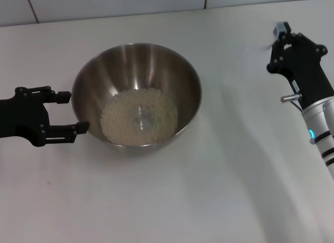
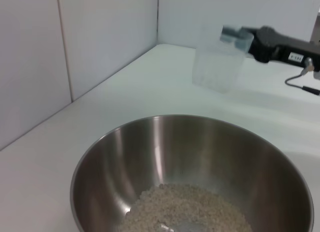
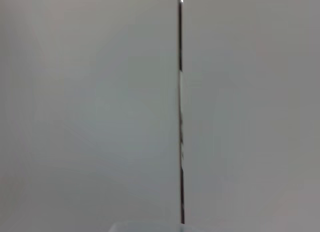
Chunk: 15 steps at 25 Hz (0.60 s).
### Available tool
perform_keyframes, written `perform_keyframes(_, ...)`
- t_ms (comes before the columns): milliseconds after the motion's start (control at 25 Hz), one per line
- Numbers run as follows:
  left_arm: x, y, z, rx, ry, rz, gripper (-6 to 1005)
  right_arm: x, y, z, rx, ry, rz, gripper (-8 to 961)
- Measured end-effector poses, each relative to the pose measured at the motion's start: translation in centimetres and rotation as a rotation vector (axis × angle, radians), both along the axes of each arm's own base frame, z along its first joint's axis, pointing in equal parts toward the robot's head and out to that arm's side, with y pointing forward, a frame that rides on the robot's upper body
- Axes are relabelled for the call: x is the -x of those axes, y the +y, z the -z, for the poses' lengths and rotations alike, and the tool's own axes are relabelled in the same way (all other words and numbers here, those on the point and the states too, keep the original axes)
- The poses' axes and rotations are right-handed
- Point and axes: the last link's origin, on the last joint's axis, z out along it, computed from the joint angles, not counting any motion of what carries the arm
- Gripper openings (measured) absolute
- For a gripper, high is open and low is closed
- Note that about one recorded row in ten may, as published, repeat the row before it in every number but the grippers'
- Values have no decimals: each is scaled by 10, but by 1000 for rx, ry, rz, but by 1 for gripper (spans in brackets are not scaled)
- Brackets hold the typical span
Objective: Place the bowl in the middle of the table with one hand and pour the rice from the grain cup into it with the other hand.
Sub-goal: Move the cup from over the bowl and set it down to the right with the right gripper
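- The table (image 1: 219, 191): a plain white, smooth top that fills most of the head view and ends at a pale tiled wall (image 2: 100, 47) along its far edge.
- The bowl (image 1: 172, 70): a round, shiny steel vessel standing upright directly on the table, near the middle and somewhat toward the robot's left; its shadow falls on the surface beside it.
- The grain cup (image 2: 219, 62): a translucent cup seen in the left wrist view beyond the bowl and well apart from it, low over the far right part of the table; whether its base touches the surface cannot be told.
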Motion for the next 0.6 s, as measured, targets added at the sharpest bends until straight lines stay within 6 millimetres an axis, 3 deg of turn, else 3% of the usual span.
perform_keyframes(80,0,0,0,1,0,-1,805,-16,3,2,59,3,62,10)
perform_keyframes(240,-1,1,0,1,1,2,805,-25,11,9,138,-30,108,11)
perform_keyframes(600,-1,2,0,0,4,5,805,-17,22,30,287,-126,78,11)
